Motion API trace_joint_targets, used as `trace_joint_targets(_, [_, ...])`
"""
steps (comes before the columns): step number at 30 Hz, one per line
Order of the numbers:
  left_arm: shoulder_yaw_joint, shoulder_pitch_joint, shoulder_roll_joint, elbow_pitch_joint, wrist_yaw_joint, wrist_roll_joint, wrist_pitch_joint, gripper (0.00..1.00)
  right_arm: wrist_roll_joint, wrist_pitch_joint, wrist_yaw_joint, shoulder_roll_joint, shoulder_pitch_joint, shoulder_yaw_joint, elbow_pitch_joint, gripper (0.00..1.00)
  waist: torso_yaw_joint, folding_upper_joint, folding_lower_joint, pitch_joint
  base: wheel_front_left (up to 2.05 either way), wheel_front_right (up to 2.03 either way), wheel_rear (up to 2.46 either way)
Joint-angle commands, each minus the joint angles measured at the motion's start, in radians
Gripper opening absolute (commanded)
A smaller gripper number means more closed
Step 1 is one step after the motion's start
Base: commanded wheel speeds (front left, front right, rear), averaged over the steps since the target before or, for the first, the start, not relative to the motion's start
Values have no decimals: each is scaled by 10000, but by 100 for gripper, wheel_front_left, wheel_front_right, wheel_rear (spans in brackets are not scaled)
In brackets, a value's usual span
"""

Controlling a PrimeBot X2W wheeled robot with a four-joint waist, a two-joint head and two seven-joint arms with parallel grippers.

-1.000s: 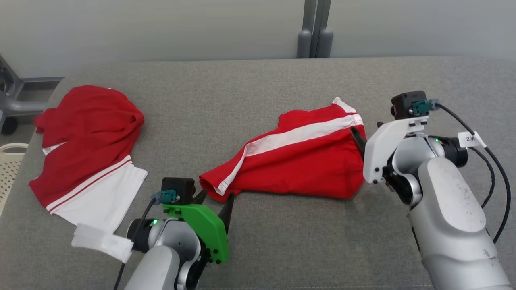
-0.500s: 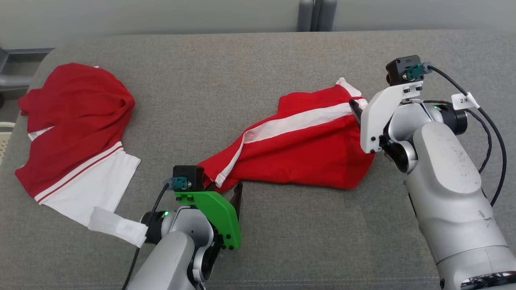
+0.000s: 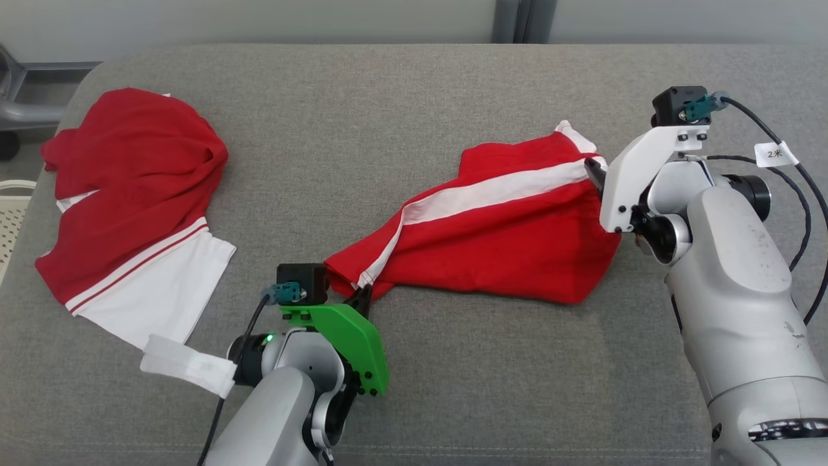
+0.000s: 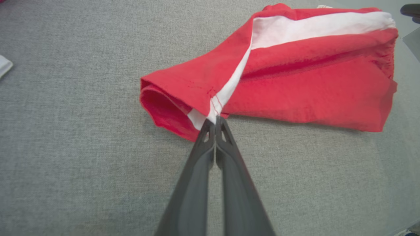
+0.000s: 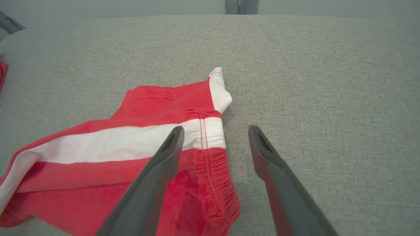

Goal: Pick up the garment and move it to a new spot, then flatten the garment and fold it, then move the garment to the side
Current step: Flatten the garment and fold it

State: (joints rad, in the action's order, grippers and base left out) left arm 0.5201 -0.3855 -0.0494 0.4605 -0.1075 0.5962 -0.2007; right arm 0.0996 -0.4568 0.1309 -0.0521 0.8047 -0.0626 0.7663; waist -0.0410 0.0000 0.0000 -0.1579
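Note:
The garment (image 3: pixel 491 252), red shorts with a white side stripe, lies crumpled across the middle of the grey padded table (image 3: pixel 388 110). My left gripper (image 3: pixel 362 294) is shut on the leg hem, right where the white stripe ends; the left wrist view shows the pinch (image 4: pixel 215 119) on the garment (image 4: pixel 311 85). My right gripper (image 3: pixel 598 178) is open at the waistband end. In the right wrist view it (image 5: pixel 215 129) straddles the elastic waistband of the garment (image 5: pixel 147 105), one finger over the cloth and the other over bare table.
A second red and white garment (image 3: pixel 129 194) lies bunched at the table's left end. A pale basket (image 3: pixel 10 220) stands off the left edge. A grey post (image 3: pixel 524 19) rises behind the table's far edge.
My left gripper reached the leg hem and closed on it. My right gripper edged in over the waistband, still open. The head camera has shifted too.

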Motion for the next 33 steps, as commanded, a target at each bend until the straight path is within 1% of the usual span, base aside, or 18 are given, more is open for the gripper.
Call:
trace_joint_targets(1, [8, -256, -30, 38, 46, 19, 71, 0, -100, 9, -3, -29, 171, -147, 138, 100, -60, 0, 0, -77, 0, 0, 0])
trace_joint_targets(5, [49, -351, -30, 100, 81, 48, 150, 0, -259, -11, -3, -20, 427, -431, 520, 100, -151, 0, 0, -221, 0, 0, 0])
trace_joint_targets(8, [106, -460, -29, 73, 91, 106, 202, 0, -108, -44, -3, -8, 573, -599, 819, 100, -215, 0, 0, -328, 0, 0, 0])
trace_joint_targets(9, [135, -505, -29, 82, 71, 153, 238, 0, -41, -14, -3, -4, 684, -632, 967, 89, -234, 0, 0, -408, 0, 0, 0])
trace_joint_targets(10, [152, -526, -29, 100, 61, 150, 258, 0, 19, -21, -3, -1, 721, -625, 1037, 60, -238, 0, 0, -443, 0, 0, 0])
trace_joint_targets(11, [162, -555, -29, 119, 53, 147, 257, 0, 99, -44, -3, 3, 755, -596, 1114, 42, -241, 0, 0, -468, 0, 0, 0])
trace_joint_targets(12, [162, -555, -29, 119, 53, 147, 257, 0, 99, -44, -3, 3, 755, -596, 1114, 42, -241, 0, 0, -468, 0, 0, 0])
trace_joint_targets(14, [168, -616, -28, 145, 54, 171, 284, 0, 224, -15, -3, 6, 821, -489, 1207, 11, -242, 0, 0, -507, 0, 0, 0])
trace_joint_targets(15, [163, -635, -30, 164, 64, 179, 300, 0, 274, 11, -3, 8, 824, -436, 1252, 0, -243, 0, 0, -509, 0, 0, 0])
trace_joint_targets(24, [-55, -806, -114, 199, 29, 336, 576, 0, 585, 352, -3, 4, 916, -250, 1362, 0, -201, 0, 0, -425, 0, 0, 0])
trace_joint_targets(28, [-425, -1072, -89, 40, 265, 888, 564, 0, 824, 676, -3, -2, 1033, -143, 1193, 0, -151, 0, 0, -319, 0, 0, 0])
trace_joint_targets(33, [-1059, -1845, -89, -222, 464, 1661, 372, 0, 1535, 993, -3, -1, 1238, -33, 915, 0, 50, 0, 0, -203, 0, 0, 0])
